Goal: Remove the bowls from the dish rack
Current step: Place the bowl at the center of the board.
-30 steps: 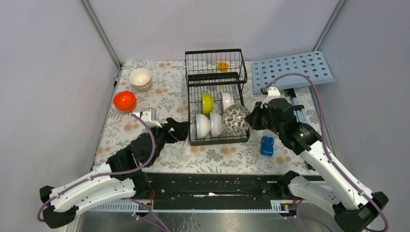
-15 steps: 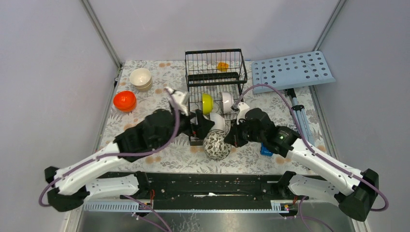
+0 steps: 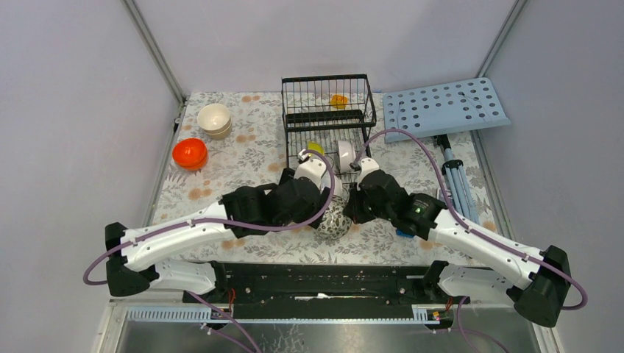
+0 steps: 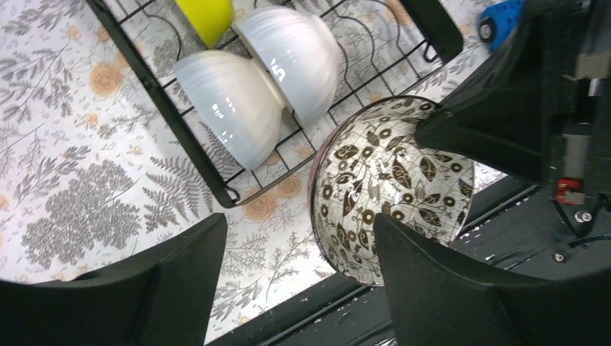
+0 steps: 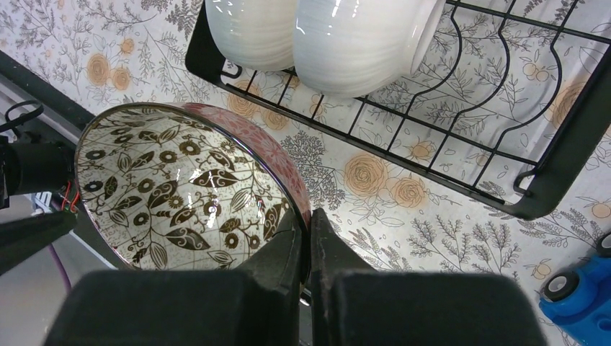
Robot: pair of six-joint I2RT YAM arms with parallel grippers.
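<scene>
The pink-speckled bowl with a dark patterned inside hangs tilted just in front of the black dish rack. My right gripper is shut on its rim. My left gripper is open. The bowl's near rim lies between its fingers, and one finger overlaps the bowl's inside. Two white bowls and a yellow-green bowl stand in the rack. Another white bowl stands further back.
Stacked orange bowls and stacked white bowls sit on the floral cloth at far left. A light-blue perforated board lies at back right. A blue toy car sits right of the rack. A small orange item sits in the basket.
My right gripper has carried the patterned bowl out of the rack to just in front of it. My left arm has swung right, and its open gripper is now at the bowl.
</scene>
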